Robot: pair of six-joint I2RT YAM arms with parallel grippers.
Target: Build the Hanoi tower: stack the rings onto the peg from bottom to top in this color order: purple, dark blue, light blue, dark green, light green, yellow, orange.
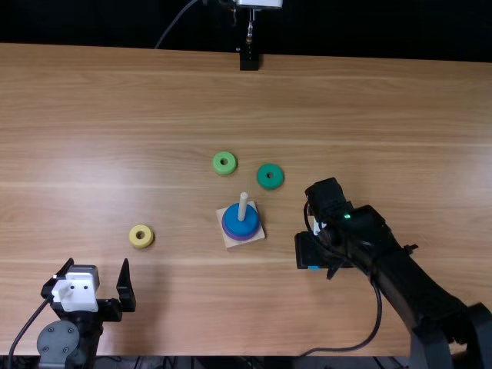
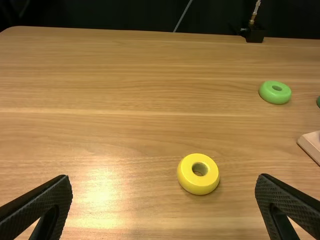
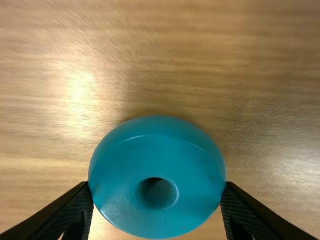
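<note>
A wooden base with an upright peg holds a purple ring under a dark blue ring. My right gripper, right of the base, is shut on the light blue ring; in the right wrist view the gripper presses the light blue ring from both sides. My left gripper stands open, and its fingers are wide apart in the left wrist view. Beyond it lies the yellow ring, also in the left wrist view. Light green and dark green rings lie behind the base.
A black mount with a metal stem stands at the table's far edge. The right arm stretches across the table's near right part, and its cable loops beside it near the front edge.
</note>
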